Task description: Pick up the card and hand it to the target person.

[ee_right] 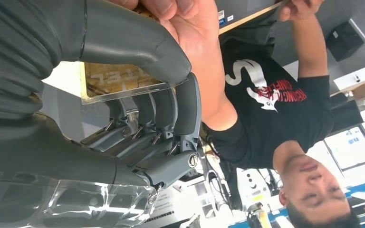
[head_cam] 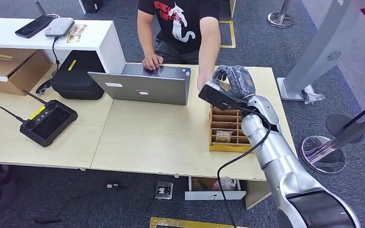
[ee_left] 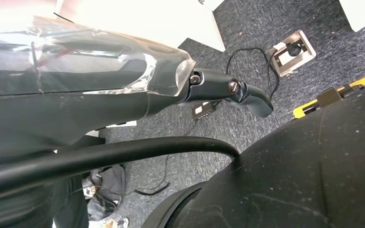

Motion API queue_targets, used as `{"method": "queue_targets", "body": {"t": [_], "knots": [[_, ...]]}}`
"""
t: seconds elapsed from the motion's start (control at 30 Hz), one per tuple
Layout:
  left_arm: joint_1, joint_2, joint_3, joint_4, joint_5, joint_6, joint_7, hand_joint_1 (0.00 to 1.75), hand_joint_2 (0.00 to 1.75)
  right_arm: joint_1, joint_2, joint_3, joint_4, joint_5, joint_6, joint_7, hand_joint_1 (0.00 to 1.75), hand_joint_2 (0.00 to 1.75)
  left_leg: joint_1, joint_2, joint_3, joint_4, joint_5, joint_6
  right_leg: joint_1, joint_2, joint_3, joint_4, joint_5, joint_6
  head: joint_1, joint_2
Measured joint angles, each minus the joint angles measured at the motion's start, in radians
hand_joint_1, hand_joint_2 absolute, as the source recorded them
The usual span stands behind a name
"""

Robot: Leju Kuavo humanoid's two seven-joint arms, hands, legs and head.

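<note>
I judged we were at the handover itself: the right hand [head_cam: 235,80] was raised over the far end of the slotted card box [head_cam: 225,129], reaching toward the person [head_cam: 183,28] seated across the tabletop [head_cam: 147,137]. From the right wrist camera I could see the card [ee_right: 119,80], a yellowish one in a clear sleeve, pinched between the thick thumb and the darker fingers [ee_right: 171,118], so that hand was clamped on it. The person's hand [ee_right: 190,33] was right at the card's edge, fingertips touching or all but touching it; I could not tell whether they had a grip on it. The next move, as I read it, called for holding steady until the person had the card firmly, then easing the fingers apart and drawing the arm back. Room was tight: the open laptop [head_cam: 145,85] stood just beside the reach on one side, the tabletop's far edge lay just behind the hand, and the box sat directly beneath, with another card [head_cam: 224,136] in one slot. Pulling straight back over the box looked the clearest path. The left hand [ee_left: 233,90] hung low by the floor; its fingers were too hidden for me to tell their state.
</note>
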Motion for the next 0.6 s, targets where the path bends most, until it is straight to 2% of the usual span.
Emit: {"method": "queue_targets", "body": {"t": [0.03,0.1,0.13,0.17,0.4,0.6], "knots": [[0.000,0.000,0.000,0.000,0.000,0.000,0.001,0.00,1.75,0.000,0.000,0.000,0.003,-0.004,-0.003,-0.001,0.93,1.75,0.000,0.000,0.000,0.000,0.000,0.000,0.000,0.000,0.000,0.000,0.000,0.000,0.000,0.000],[0.000,0.000,-0.001,0.000,0.000,0.000,0.001,0.00,1.75,0.001,0.000,0.000,0.009,-0.011,-0.008,-0.003,0.30,1.75,0.000,0.000,0.000,0.000,0.000,0.000,0.000,0.000,0.000,0.000,0.000,0.000,0.000,0.000],[0.000,0.000,-0.001,0.000,0.000,0.000,0.002,0.00,1.75,0.002,0.000,0.000,0.012,-0.014,-0.010,-0.005,0.10,1.75,0.000,0.000,0.000,0.000,0.000,0.000,0.000,0.000,0.000,0.000,0.000,0.000,0.000,0.000],[-0.001,0.000,-0.001,0.000,0.000,0.000,0.002,0.00,1.75,0.003,0.000,0.000,0.014,-0.017,-0.012,-0.006,0.00,1.75,0.000,0.000,0.000,0.000,0.000,0.000,0.000,0.000,0.000,0.000,0.000,0.000,0.000,0.000],[-0.002,-0.002,-0.007,0.000,0.000,0.000,0.000,0.00,1.75,0.014,-0.004,0.000,0.020,-0.032,-0.015,-0.021,0.00,1.75,0.000,0.000,0.000,0.000,0.000,0.000,0.000,0.000,0.000,0.000,0.000,0.000,0.000,0.000],[-0.003,-0.002,-0.010,0.000,0.000,0.000,0.001,0.00,1.75,0.020,-0.020,0.000,-0.006,-0.065,0.029,-0.023,0.00,1.75,0.000,0.000,0.000,0.000,0.000,0.000,0.000,0.000,0.000,0.000,0.000,0.000,0.000,0.000]]}}
